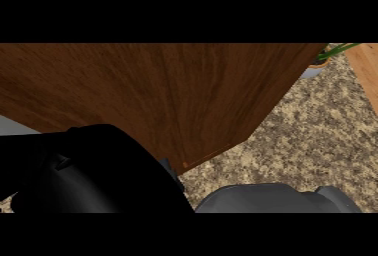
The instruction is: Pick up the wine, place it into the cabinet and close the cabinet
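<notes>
The brown wooden cabinet door (162, 95) fills the upper left of the head view, with its lower corner near the middle. My left hand (88, 175) is a large black shape at the lower left, right against the door's lower edge and partly in front of it. A grey forearm (273, 200) comes in at the bottom right, and no hand shows on it. The wine is not in sight, and neither is the inside of the cabinet.
The speckled granite counter (310, 135) lies open to the right of the door. A potted plant (325, 60) stands at the top right corner. A light wooden edge (368, 75) runs down the far right.
</notes>
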{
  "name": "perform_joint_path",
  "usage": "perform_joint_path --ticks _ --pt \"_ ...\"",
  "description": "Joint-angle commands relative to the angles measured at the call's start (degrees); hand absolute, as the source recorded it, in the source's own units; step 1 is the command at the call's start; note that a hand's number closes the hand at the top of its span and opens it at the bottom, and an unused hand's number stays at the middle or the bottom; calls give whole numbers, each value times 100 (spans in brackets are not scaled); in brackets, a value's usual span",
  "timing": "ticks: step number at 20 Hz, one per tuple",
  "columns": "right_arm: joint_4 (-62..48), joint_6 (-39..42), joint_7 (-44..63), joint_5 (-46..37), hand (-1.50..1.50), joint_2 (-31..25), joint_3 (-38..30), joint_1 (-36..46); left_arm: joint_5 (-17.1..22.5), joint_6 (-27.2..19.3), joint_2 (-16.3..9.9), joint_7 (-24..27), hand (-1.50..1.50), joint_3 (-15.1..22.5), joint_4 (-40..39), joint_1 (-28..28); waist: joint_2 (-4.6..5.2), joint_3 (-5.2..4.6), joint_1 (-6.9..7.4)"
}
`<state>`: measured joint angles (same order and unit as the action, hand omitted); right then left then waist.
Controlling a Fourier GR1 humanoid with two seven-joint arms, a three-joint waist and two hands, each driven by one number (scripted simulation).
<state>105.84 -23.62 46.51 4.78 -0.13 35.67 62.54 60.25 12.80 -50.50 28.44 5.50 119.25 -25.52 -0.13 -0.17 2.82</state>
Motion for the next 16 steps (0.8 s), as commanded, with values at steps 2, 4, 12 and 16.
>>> perform_joint_path --ticks 2,4,12,16 --pt "-1607 -272 -714 225 150 12 -344 849 305 592 -128 -81 150 -436 -373 -48 41 -1 21" --pt "-2252 -396 -954 425 150 13 -565 1175 369 703 -136 -81 150 -547 -360 -106 48 -2 103" --pt "-4196 11 -2307 877 150 13 -1098 1114 487 1068 -116 -269 150 -926 -704 -174 62 7 -16" --pt "-5213 221 -2958 832 150 13 -1327 1335 764 1008 -267 -429 150 -1215 -799 137 110 4 2"
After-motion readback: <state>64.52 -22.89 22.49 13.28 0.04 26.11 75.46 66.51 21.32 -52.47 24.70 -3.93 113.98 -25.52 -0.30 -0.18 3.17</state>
